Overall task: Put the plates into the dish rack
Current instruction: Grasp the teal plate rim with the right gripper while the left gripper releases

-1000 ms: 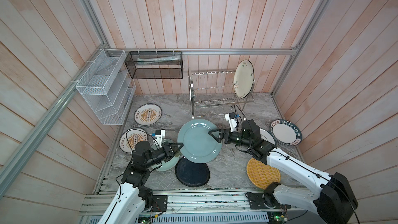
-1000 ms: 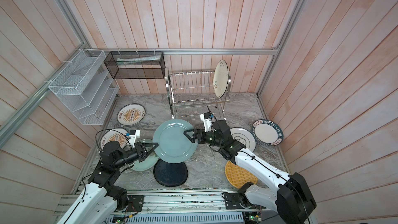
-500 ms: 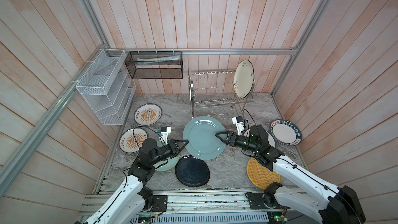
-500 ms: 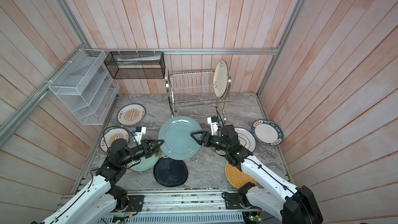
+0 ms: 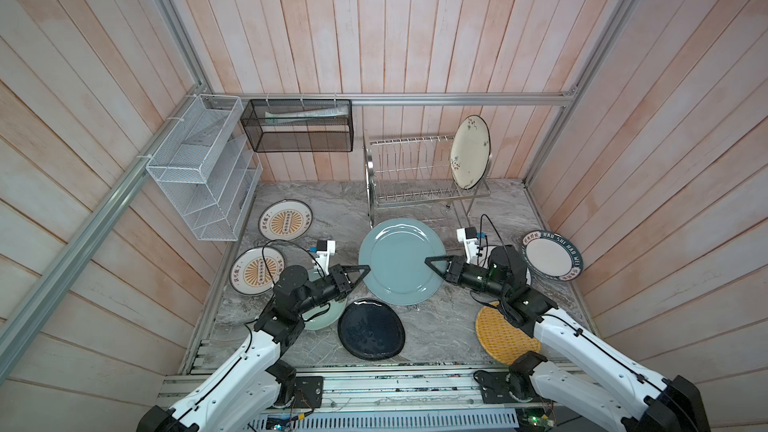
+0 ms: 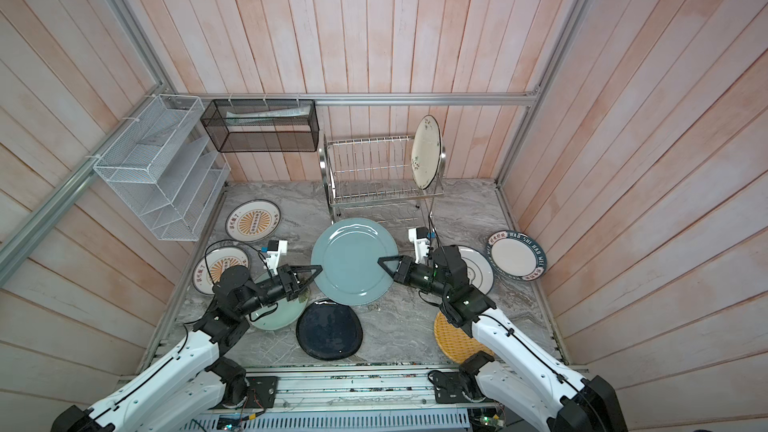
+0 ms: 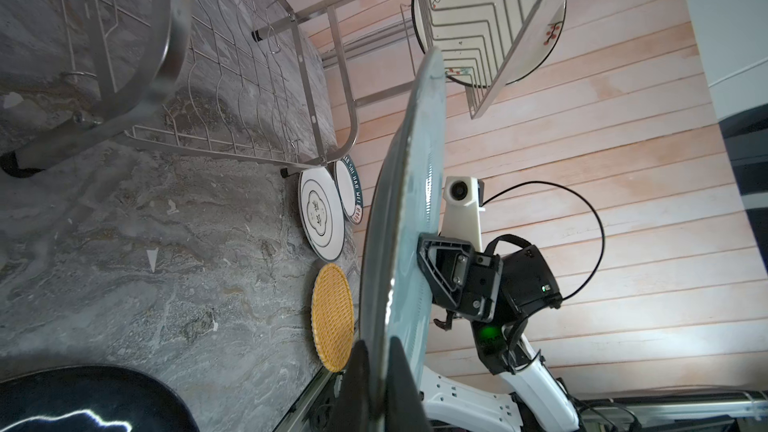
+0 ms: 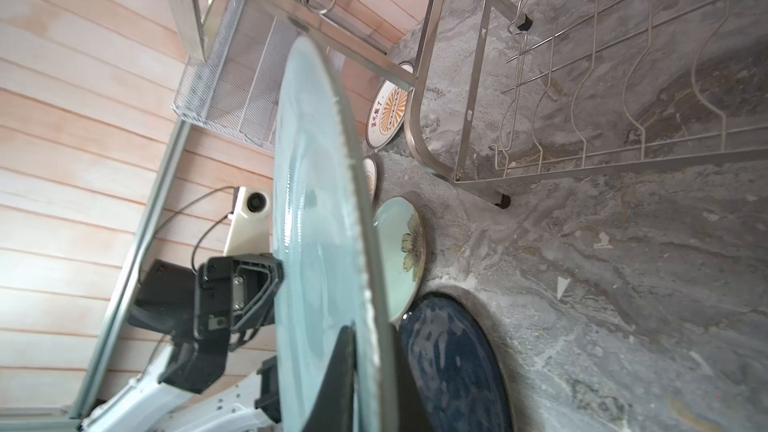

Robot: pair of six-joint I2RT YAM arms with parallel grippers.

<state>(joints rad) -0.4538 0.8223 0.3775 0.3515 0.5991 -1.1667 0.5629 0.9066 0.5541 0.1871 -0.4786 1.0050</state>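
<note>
Gripping the grey-blue plate [image 5: 399, 261] by opposite edges, the left gripper [image 5: 365, 268] and the right gripper [image 5: 428, 261] are each clenched on its rim, one finger above and one below. The plate hangs between them, clear of the marble table [image 5: 440, 326]. Just beyond both grippers stands the dish rack [image 5: 415, 195], with a cream plate [image 5: 469, 151] upright at the right end of its upper tier. Outward of the right gripper lies a white plate [image 5: 550, 255] whose dark rim reads "HAO SHI HAO WEI" beside Chinese characters. Outward of the left gripper lie two orange-sunburst plates [image 5: 286, 221] ringed with Chinese characters too small to read. A dark navy plate [image 5: 371, 328] lies on the base side of the grippers.
</note>
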